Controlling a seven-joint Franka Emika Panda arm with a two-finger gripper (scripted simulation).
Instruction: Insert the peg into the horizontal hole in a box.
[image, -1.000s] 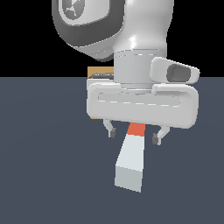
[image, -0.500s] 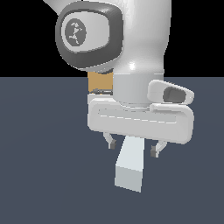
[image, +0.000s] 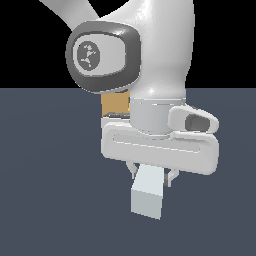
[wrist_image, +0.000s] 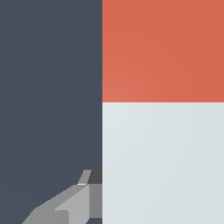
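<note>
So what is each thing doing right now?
peg: lying on the floor, between the gripper's fingers; its red end shows only in the wrist view.
gripper: down over the peg, one finger on each side; grip cannot be told.
box: behind the arm, mostly hidden.

In the exterior view the gripper (image: 149, 174) hangs over the floor (image: 50, 190), with the peg (image: 147, 195) between its two fingers (image: 170, 176), one on each side. The peg's near end juts out below the gripper toward the camera. The box (image: 115, 104) sits farther back, behind the arm (image: 155, 65), showing just to the exterior view's left of the wrist. In the wrist view one finger (wrist_image: 74, 201) lies right beside the peg (wrist_image: 162, 162).
</note>
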